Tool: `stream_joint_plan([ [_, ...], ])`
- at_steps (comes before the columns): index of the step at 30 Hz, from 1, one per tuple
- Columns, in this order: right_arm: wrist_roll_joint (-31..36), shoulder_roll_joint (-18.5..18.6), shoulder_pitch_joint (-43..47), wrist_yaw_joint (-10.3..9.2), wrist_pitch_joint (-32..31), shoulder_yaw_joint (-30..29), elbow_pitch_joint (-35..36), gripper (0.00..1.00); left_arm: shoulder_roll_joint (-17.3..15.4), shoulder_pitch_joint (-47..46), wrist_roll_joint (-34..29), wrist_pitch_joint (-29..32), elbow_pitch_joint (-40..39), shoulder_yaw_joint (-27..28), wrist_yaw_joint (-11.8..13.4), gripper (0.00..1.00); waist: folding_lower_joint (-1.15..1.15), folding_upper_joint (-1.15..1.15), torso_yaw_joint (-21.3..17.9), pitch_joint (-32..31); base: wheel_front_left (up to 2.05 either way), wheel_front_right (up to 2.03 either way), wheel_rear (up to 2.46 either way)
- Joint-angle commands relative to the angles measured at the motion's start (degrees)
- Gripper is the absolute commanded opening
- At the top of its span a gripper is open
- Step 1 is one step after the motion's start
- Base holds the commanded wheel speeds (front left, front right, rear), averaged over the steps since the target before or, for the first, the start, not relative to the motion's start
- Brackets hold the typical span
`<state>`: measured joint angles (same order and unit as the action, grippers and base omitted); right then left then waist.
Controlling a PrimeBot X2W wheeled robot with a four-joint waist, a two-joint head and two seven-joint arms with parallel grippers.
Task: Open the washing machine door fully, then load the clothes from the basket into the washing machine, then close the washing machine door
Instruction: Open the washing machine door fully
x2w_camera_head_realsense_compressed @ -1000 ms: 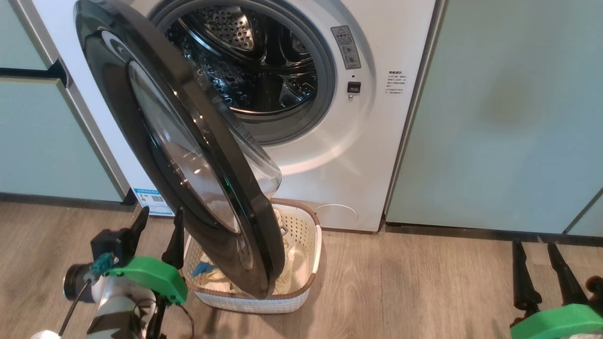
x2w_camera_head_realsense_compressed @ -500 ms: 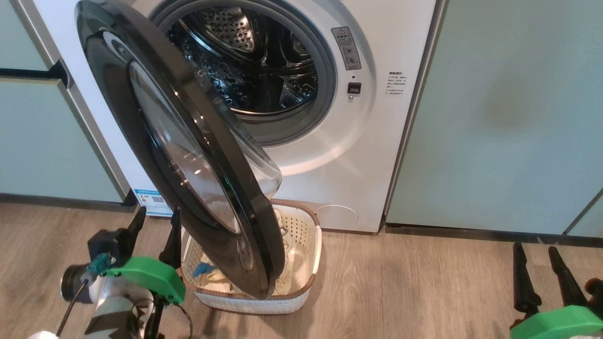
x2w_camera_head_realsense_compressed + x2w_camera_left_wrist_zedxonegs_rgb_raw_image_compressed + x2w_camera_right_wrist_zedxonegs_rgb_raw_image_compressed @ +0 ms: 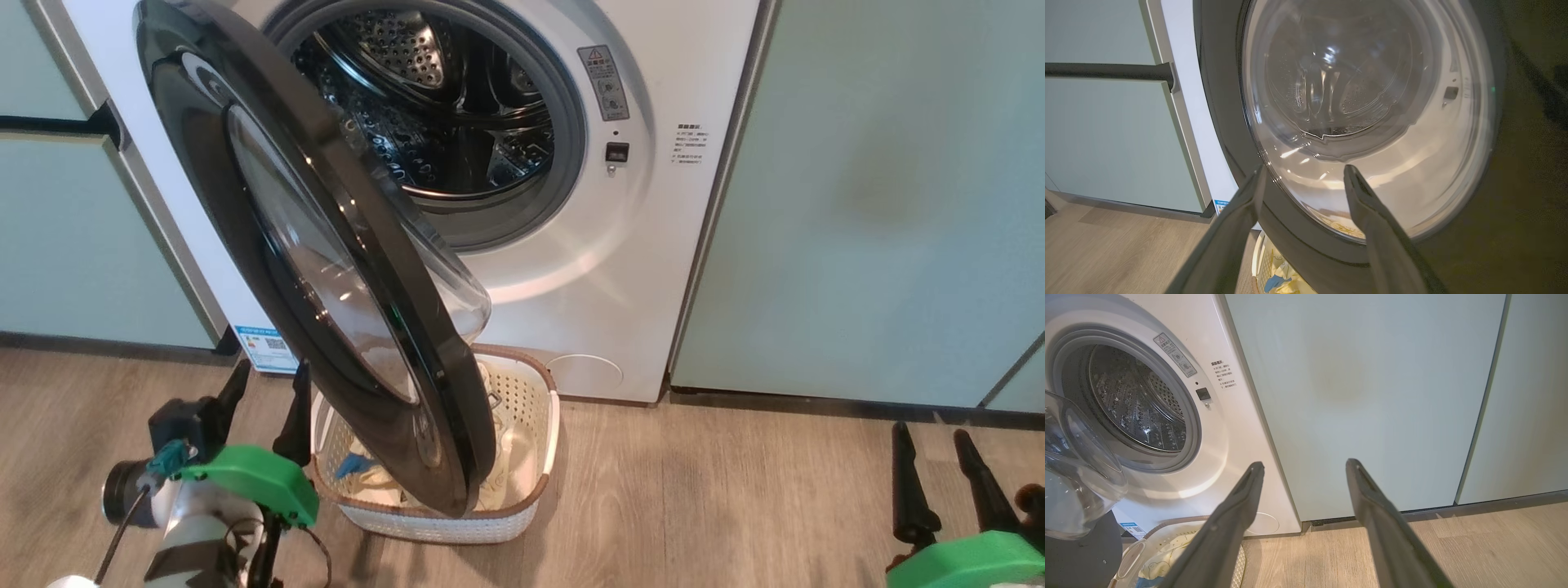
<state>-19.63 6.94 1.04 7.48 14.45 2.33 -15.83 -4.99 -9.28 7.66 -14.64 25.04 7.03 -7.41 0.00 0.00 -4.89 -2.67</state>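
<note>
The washing machine door [image 3: 320, 269] stands partly open, swung out from the washing machine [image 3: 629, 269] over the basket [image 3: 535, 408]. The basket sits on the wooden floor [image 3: 694, 506] just before the machine, with the clothes [image 3: 510, 459] inside. The left gripper [image 3: 272, 376], fingers spread and empty, hovers by the door's lower outer face; contact cannot be told. The right gripper [image 3: 931, 434], also spread and empty, is well apart, before the pale green cabinet [image 3: 882, 204].

Bright, sharp pictures, with glare streaking the washing machine door [image 3: 320, 263].
</note>
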Motion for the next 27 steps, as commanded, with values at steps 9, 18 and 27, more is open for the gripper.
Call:
stream_joint_plan([
  [9, 0.4, 0.3, -2.0, 0.01, 0.5, 0.9, 1.5, 1.00, -1.4, -1.8, 0.4, -0.4, -1.4, 2.6, 0.0, 1.00, 0.00, 0.00, 0.1, 0.1, 0.00, 0.00, 0.00],
  [18, 0.8, 0.2, -2.3, 0.01, 0.5, 0.8, 1.6, 1.00, -1.1, -2.0, 0.9, -0.4, -1.1, 2.9, -0.1, 1.00, 0.00, 0.00, 0.3, 0.1, 0.00, 0.00, 0.00],
  [27, 0.8, -0.1, -2.4, 0.01, 0.5, 0.5, 1.2, 1.00, -0.2, -2.2, 5.7, -0.4, -1.8, 4.9, -0.1, 0.00, 0.00, 0.00, 0.4, 0.3, 0.00, 0.00, 0.00],
])
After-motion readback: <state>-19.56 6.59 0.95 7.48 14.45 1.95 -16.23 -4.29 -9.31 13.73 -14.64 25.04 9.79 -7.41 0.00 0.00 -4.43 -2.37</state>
